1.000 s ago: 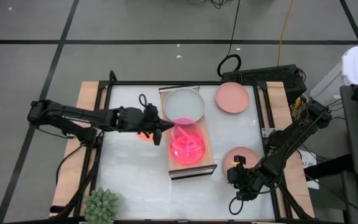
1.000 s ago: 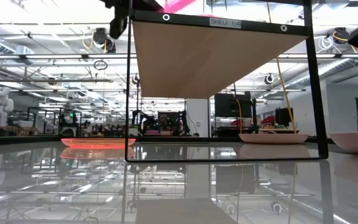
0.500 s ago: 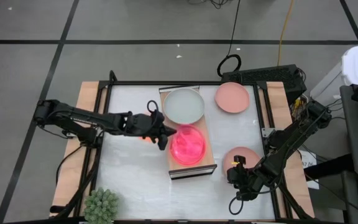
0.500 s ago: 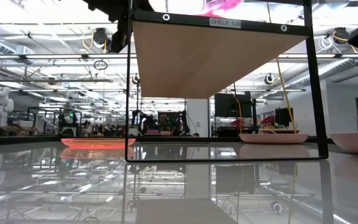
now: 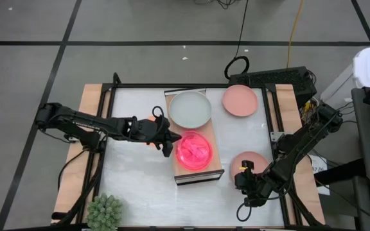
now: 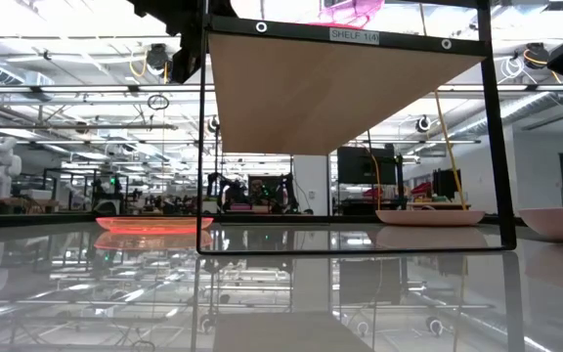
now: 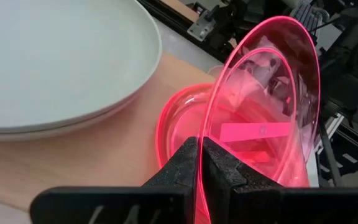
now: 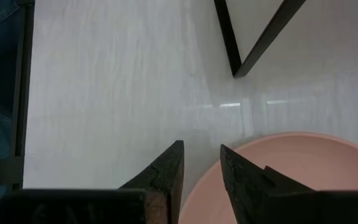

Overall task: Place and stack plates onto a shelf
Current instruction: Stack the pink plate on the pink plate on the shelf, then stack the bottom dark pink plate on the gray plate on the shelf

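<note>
Translucent hot pink plate (image 7: 263,106) is what our left gripper (image 7: 199,163) pinches by the rim, tilted over a second glossy pink plate (image 7: 185,124) lying on the light-wood shelf (image 5: 212,168). Beside them on the shelf we see the pale green-grey plate (image 5: 189,108). Our right gripper (image 8: 201,163) hangs at the table's near right corner, fingers slightly parted, over a salmon pink plate (image 8: 291,171).
</note>
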`<state>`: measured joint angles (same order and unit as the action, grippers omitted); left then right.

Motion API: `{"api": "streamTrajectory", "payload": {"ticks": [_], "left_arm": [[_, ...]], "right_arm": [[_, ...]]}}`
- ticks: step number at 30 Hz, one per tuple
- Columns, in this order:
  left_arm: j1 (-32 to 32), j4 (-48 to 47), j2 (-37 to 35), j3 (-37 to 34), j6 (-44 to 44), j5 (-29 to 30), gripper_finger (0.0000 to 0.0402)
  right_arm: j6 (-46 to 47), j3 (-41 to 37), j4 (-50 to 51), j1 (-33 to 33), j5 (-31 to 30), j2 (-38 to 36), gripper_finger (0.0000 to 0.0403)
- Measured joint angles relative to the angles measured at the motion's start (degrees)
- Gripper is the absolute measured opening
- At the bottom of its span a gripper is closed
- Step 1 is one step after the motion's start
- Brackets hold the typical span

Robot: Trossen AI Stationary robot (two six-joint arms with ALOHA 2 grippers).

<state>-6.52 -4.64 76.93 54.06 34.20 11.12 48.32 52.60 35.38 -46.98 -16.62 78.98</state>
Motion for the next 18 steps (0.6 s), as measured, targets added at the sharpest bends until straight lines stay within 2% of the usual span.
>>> {"api": "streamTrajectory", "payload": {"ticks": [8,18], "left_arm": [[0.00,-0.37,0.00,0.00,-2.43,0.98,0.0028],[0.00,-0.31,0.00,0.00,-4.08,2.07,0.0111]], "right_arm": [[0.02,0.00,0.00,0.00,0.00,0.00,0.0089],[0.02,0.00,0.00,0.00,0.00,0.00,0.0089]]}}
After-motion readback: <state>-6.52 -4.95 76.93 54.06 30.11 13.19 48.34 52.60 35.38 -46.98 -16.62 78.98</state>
